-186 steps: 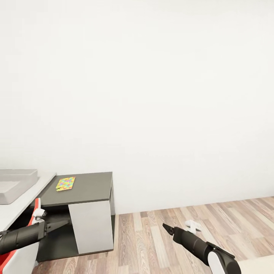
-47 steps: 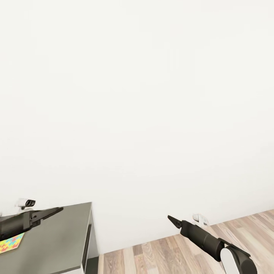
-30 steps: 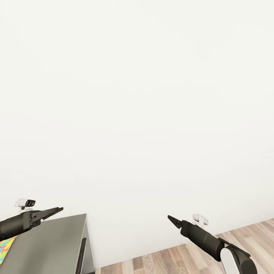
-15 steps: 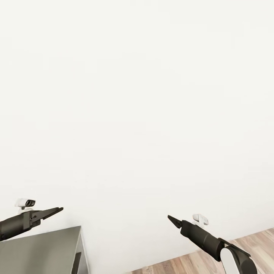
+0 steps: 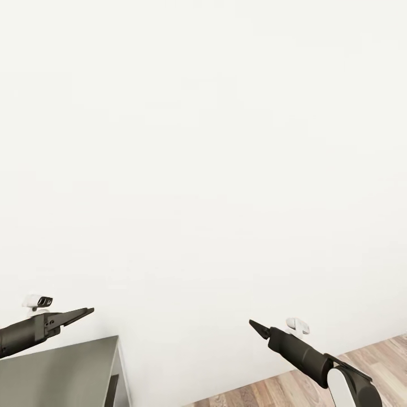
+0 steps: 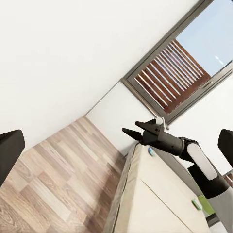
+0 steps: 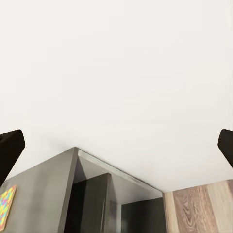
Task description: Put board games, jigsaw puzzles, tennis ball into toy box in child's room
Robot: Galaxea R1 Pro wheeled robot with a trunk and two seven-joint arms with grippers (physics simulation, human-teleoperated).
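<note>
Dark grey cabinet (image 5: 56, 370), multicoloured jigsaw puzzle (image 7: 6, 206), brown wood-plank floor (image 5: 316, 384), plain white wall (image 5: 203, 141)

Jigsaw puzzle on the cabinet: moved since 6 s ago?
No. The jigsaw puzzle still lies on the dark cabinet top; the head camera moved instead.

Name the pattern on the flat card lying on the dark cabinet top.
The jigsaw puzzle shows interlocking yellow, pink, blue and green pieces, best in the right wrist view.

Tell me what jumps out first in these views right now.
A blank white wall takes most of the head view, with the dark grey cabinet low at the left. The left tool and right tool point forward, holding nothing. In the right wrist view, a jigsaw puzzle lies on the cabinet top.
</note>
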